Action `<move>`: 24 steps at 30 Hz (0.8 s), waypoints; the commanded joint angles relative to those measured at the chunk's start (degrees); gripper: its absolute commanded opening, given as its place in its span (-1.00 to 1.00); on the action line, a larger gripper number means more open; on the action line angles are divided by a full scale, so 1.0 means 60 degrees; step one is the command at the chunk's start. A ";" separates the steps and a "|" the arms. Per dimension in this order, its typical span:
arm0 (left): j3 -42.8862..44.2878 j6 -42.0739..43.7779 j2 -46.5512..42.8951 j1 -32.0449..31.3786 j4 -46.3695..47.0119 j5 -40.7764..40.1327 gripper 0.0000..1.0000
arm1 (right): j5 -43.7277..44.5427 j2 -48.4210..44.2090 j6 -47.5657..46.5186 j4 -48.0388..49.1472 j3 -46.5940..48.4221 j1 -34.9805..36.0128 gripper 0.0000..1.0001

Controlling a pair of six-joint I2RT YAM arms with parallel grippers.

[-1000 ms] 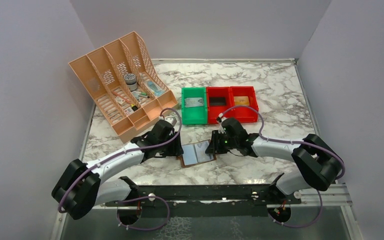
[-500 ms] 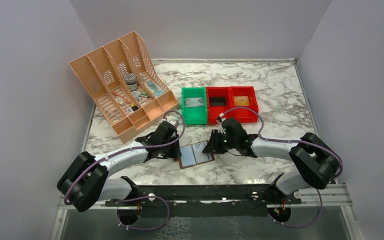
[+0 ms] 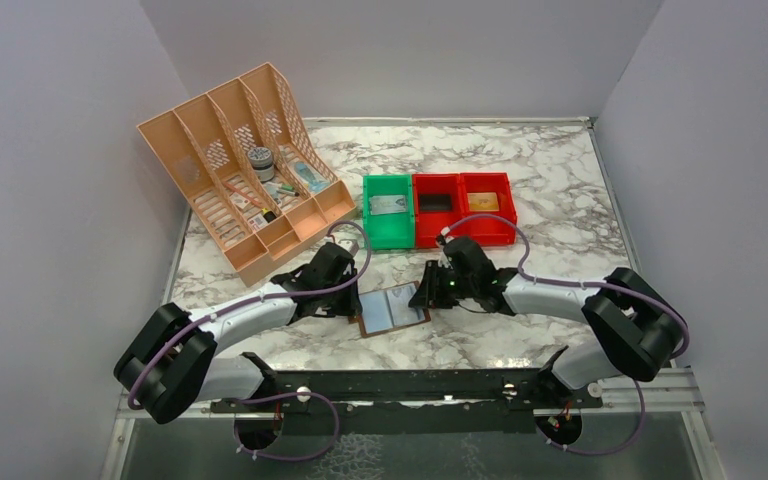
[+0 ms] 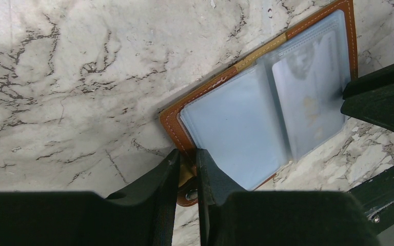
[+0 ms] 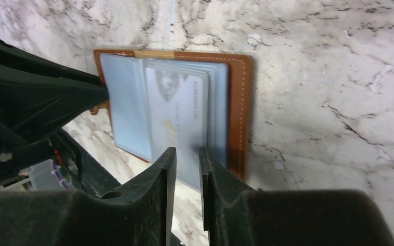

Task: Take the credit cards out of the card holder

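The brown leather card holder [image 3: 393,308] lies open on the marble between both arms, pale grey-blue sleeves up. My left gripper [image 3: 353,304] is shut on its snap tab [image 4: 187,177] at the left edge; the leather rim [image 4: 170,125] shows just beyond the fingers. A pale credit card [image 5: 177,118] with faint print sits in the right page's sleeves, and also shows in the left wrist view [image 4: 308,87]. My right gripper [image 5: 187,159] hovers over that page's near edge beside the leather rim [image 5: 238,102], jaws a narrow gap apart, nothing between them. It sits at the holder's right edge in the top view [image 3: 426,296].
A green bin [image 3: 388,222] holding a pale card and two red bins [image 3: 438,205] [image 3: 485,205] stand just behind the grippers. An orange slotted organiser [image 3: 245,180] with small items stands at the back left. Walls close the table on three sides.
The left arm shifted forward a little and the card holder slid slightly left about a second ago. Since then the left gripper has stayed nearly still, while the right one has moved slightly.
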 commanded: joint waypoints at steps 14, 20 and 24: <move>0.0040 0.0264 0.0000 -0.0062 0.0148 0.0117 -0.63 | -0.0197 0.0176 -0.0383 -0.0060 0.0208 0.0066 -0.70; 0.0111 0.0281 0.0057 -0.0063 0.0152 0.0064 -0.64 | 0.0396 -0.0154 -0.0664 -0.0738 0.0454 0.0055 -0.66; 0.0168 0.0331 0.0167 -0.0062 0.0145 0.0093 -0.65 | -0.0065 -0.0136 -0.0892 -0.0755 0.0589 0.0064 -0.63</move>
